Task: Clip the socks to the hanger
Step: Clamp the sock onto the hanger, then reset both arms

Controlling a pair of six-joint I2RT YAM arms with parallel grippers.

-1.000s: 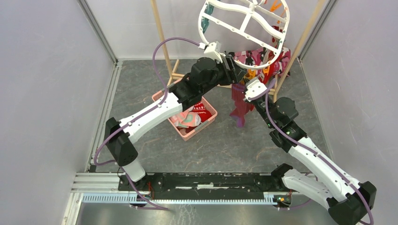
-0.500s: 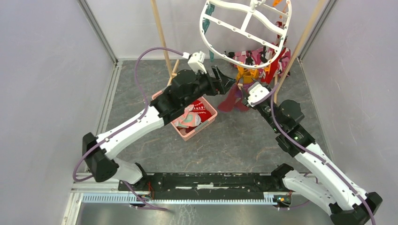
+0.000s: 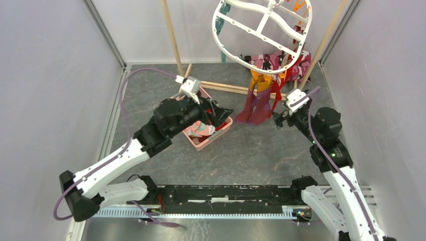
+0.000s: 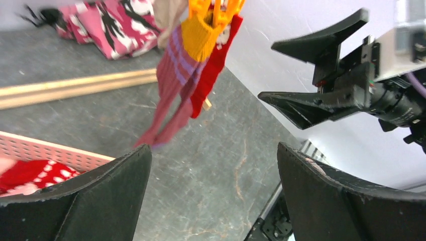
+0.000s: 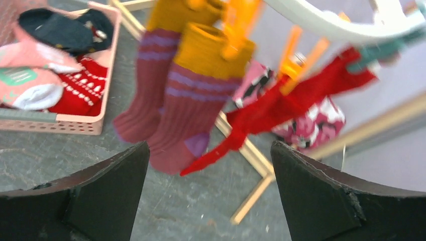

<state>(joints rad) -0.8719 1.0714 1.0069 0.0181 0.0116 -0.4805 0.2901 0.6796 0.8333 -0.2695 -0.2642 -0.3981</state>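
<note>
— Well, how are the two arms posed?
— The left arm runs up from its base, bends at the elbow and levels out, with its wrist above a pink basket (image 3: 217,136). The left claw (image 3: 221,113) points rightward, fingers spread wide with nothing between them. The right arm rises steeply from its base and folds at the top. The right claw (image 3: 279,119) aims leftward, likewise wide open and empty.
— And where are the socks?
— Two maroon socks (image 3: 255,104) with yellow cuffs hang between the claws, ahead of each and touching neither. Orange pegs (image 3: 257,76) hold them to the white hanger (image 3: 216,25), which hangs tilted above and beyond both claws. A red sock (image 5: 281,108) is pegged to the right of the maroon pair, seen from the right claw. Loose socks (image 3: 203,128), red and pink, lie in the basket below the left claw.
— Do the claws face each other?
— Yes. The left wrist view shows the right claw ahead on its right, well apart.
</note>
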